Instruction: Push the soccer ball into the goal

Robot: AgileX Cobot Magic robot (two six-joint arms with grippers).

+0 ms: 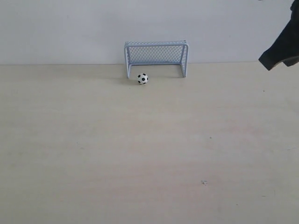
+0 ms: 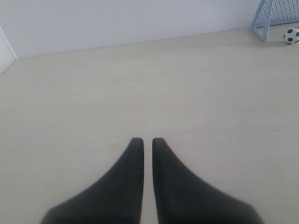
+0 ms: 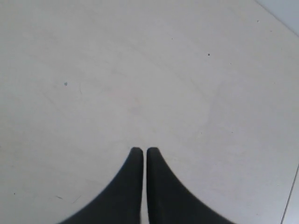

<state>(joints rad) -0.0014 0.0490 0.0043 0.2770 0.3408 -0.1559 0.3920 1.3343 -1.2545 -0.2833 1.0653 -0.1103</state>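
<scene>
By goal [image 1: 156,58] L post: soccer ball [image 1: 143,78] | open table [image 1: 140,163] in front | L gripper [image 2: 147,140] + R gripper [image 3: 141,150]: fingers together

I count one ball [image 1: 143,78] and one goal [image 1: 156,57] with a single net. There is one table [image 1: 140,154] and one wall [image 1: 70,28]. There are two grippers, a left gripper [image 2: 147,140] and a right gripper [image 3: 141,150], each with two dark fingers [image 2: 131,177]. From off the arms, just one arm [image 1: 282,46] shows.
</scene>
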